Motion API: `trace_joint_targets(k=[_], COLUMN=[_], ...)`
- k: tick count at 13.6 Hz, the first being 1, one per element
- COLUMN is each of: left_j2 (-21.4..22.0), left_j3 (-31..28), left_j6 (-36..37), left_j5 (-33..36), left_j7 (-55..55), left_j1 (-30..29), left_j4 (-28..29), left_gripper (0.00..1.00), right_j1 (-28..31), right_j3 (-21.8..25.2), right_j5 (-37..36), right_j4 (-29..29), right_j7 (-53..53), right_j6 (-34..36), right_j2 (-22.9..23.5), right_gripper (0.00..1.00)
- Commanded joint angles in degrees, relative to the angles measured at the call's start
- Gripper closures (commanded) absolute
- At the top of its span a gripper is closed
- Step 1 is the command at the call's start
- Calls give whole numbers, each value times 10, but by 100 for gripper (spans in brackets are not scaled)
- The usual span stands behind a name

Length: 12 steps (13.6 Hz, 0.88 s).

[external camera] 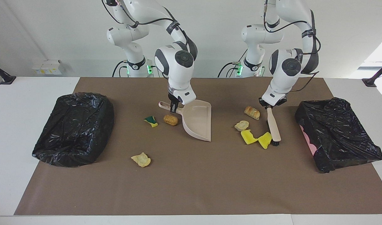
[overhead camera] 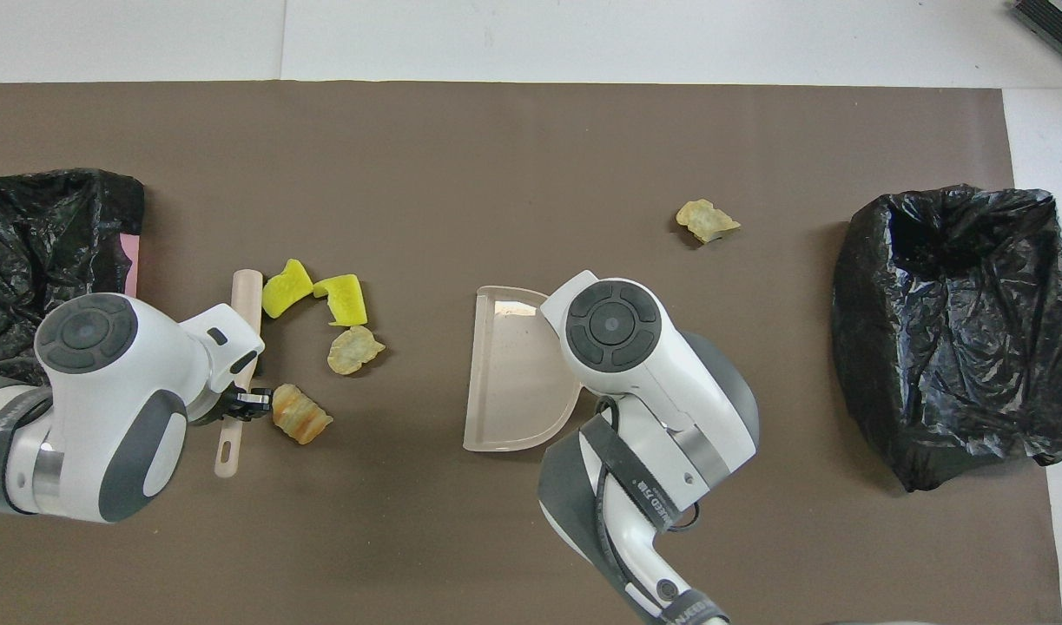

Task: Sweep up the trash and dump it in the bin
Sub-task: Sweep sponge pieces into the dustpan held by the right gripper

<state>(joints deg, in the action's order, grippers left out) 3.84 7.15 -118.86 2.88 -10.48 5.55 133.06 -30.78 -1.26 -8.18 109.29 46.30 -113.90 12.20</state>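
My right gripper (external camera: pixel 173 108) is shut on the handle of the beige dustpan (external camera: pixel 197 122), whose mouth faces the left arm's end. A brown lump (external camera: pixel 171 119) and a green-and-yellow sponge bit (external camera: pixel 151 121) lie beside the handle. My left gripper (external camera: pixel 270 107) is shut on the beige brush (external camera: pixel 273 125), whose bristle end touches a yellow sponge chunk (external camera: pixel 265 139). That chunk rests against a second one (external camera: pixel 249 136). A tan lump (external camera: pixel 241 125) and a bread-like piece (external camera: pixel 252 112) lie nearby. A pale scrap (external camera: pixel 141 159) lies apart, farther from the robots.
One black-bagged bin (external camera: pixel 73 128) stands at the right arm's end of the brown mat, another (external camera: pixel 337 134) at the left arm's end. In the overhead view the right arm hides the brown lump and the green-and-yellow bit.
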Motion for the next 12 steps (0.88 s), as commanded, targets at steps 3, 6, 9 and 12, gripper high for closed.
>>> trace_joint_targets(k=[3, 6, 9, 12], left_j2=[5, -14, -9, -9], left_j3=[86, 145, 208, 260], left_j6=[-25, -59, -58, -47], left_j5=[-70, -89, -133, -184], left_j7=[-43, -72, -74, -78], left_j1=[5, 5, 6, 5], left_j4=[11, 9, 6, -10], left_gripper=[100, 100, 100, 100], right_j1=[-8, -9, -9, -9], right_j3=[-1, -2, -2, -2], right_j5=[-13, -13, -13, -13], right_j4=[11, 11, 11, 11], right_j7=[2, -10, -23, -24], right_j6=[-43, -55, -59, -59], right_j2=[12, 19, 25, 25], right_gripper=[100, 100, 100, 100])
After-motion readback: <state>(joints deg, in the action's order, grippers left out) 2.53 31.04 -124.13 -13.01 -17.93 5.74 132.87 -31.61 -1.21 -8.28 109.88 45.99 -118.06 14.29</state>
